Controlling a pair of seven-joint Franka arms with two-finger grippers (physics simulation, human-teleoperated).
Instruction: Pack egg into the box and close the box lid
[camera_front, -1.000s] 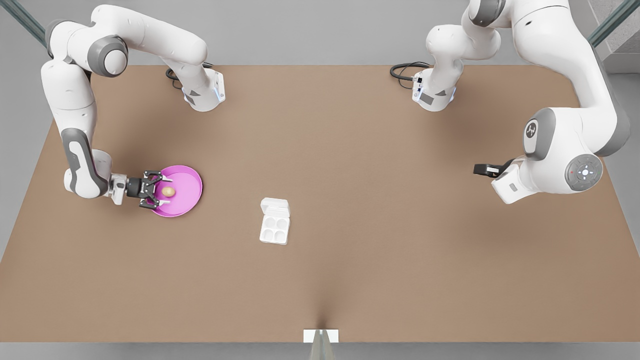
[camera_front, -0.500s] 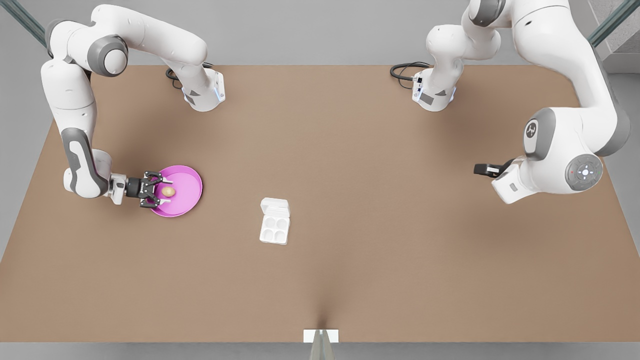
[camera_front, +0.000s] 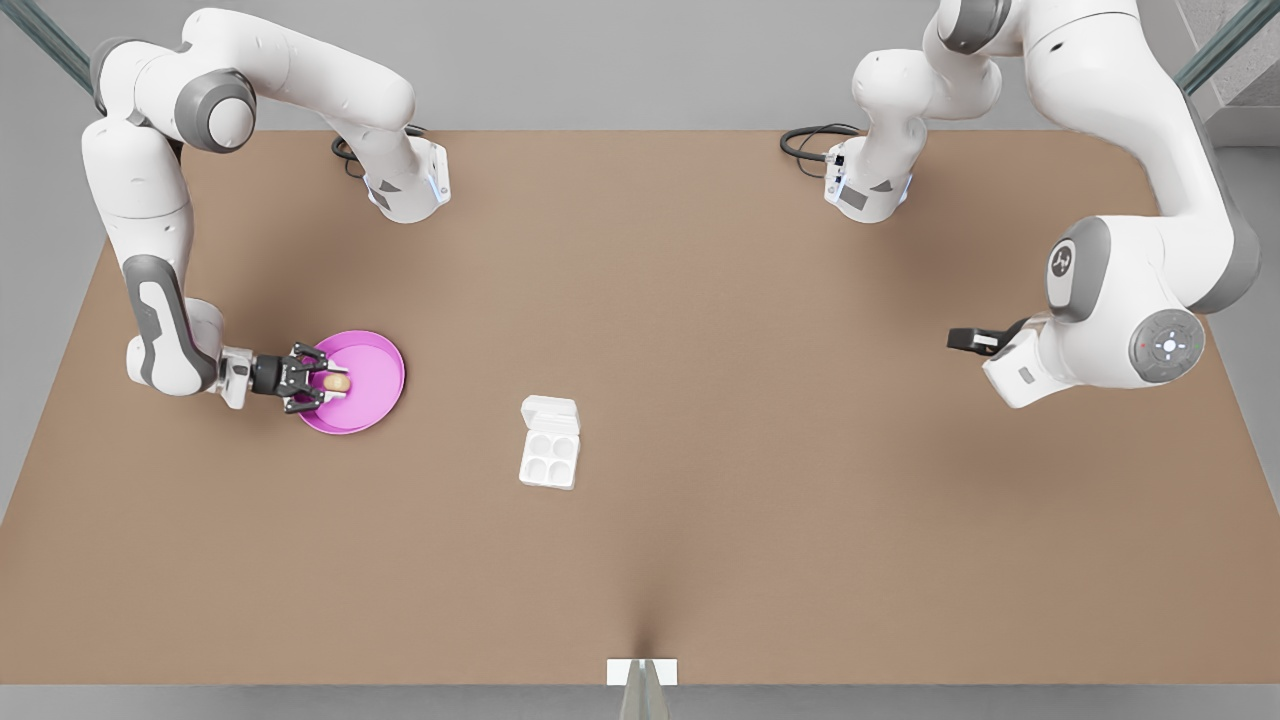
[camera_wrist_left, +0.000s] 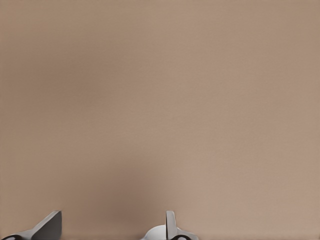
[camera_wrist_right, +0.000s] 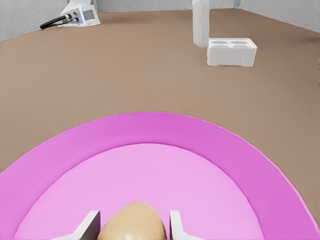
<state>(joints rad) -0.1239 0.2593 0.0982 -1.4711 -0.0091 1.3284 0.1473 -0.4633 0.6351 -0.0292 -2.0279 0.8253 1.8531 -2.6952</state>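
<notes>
The tan egg (camera_front: 338, 383) (camera_wrist_right: 132, 222) lies on the round pink plate (camera_front: 375, 375) (camera_wrist_right: 225, 150) at the front view's left. My right gripper (camera_front: 325, 383) (camera_wrist_right: 133, 226) reaches in level over the plate's rim, shut on the egg with a finger against each side. The white carton (camera_front: 550, 458) (camera_wrist_right: 232, 50) sits mid-table with four bare cups, and its lid (camera_front: 550, 411) (camera_wrist_right: 200, 22) stands up behind them. My left gripper (camera_front: 960, 340) (camera_wrist_left: 110, 227) waits open above bare table at the front view's right, far from the carton.
Both arm bases (camera_front: 405, 190) (camera_front: 865, 190) and their black cables stand at the table's far edge. A small white bracket (camera_front: 641, 671) sits at the near edge. Bare brown table lies between the plate and the carton.
The right gripper's fingers have drawn together from wide apart onto the egg's sides. The egg, plate, carton and left arm have stayed put.
</notes>
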